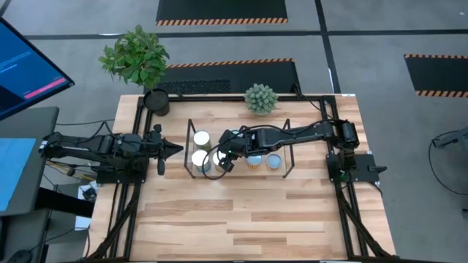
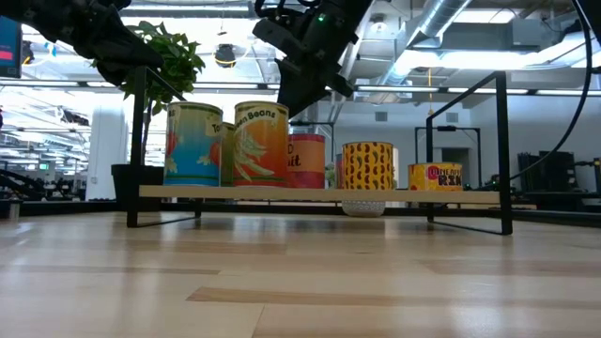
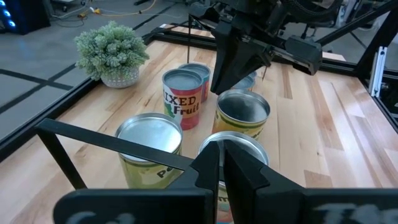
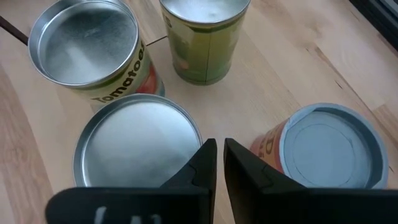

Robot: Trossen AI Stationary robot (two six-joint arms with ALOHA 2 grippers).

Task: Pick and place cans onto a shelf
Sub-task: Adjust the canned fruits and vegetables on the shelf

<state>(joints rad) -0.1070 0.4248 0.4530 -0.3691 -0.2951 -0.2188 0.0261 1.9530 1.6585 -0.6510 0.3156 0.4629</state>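
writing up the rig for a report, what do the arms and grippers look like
Both arms are black, jointed and slim, with black cables trailing along them. The left gripper and right gripper each end in two flat, tapered black fingers. A small green light shows on the right arm.

Bright, even overhead light; ceiling lamps [image 2: 225, 54] glare in the low view's upper frame, shadows soft.
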